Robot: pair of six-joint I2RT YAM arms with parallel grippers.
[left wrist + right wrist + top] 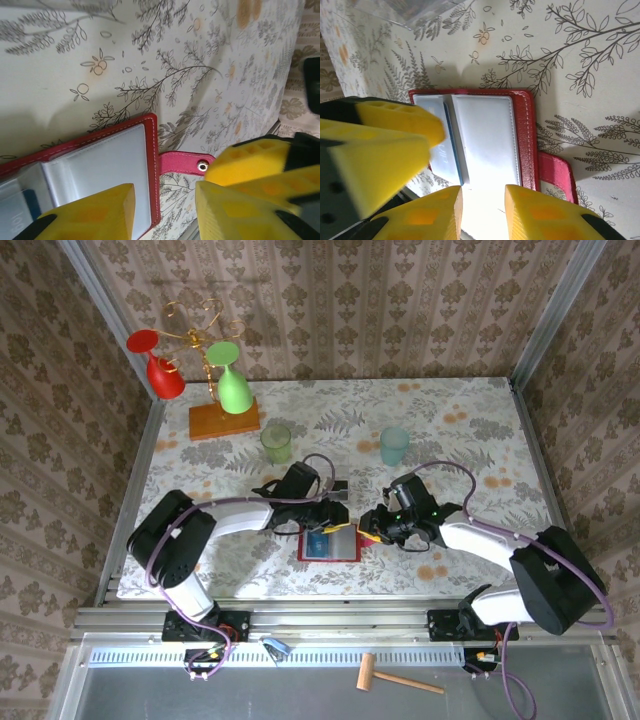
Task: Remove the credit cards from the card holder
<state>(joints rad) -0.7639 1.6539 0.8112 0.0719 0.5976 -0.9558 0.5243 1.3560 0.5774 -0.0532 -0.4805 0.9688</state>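
My left gripper [165, 210] and right gripper [484, 210] hover part-open over the opened card holder [525, 125] near the table's [450, 430] near edge, with no credit cards [454, 145] out yet.

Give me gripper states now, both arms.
Left gripper: jaws open over the card holder at its strap edge, nothing visibly pinched.
Right gripper: jaws open over the card holder's clear pocket, nothing visibly held.

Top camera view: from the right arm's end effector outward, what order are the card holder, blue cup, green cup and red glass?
1. card holder, beside the right end effector.
2. blue cup, behind it.
3. green cup, back left.
4. red glass, far back-left corner.
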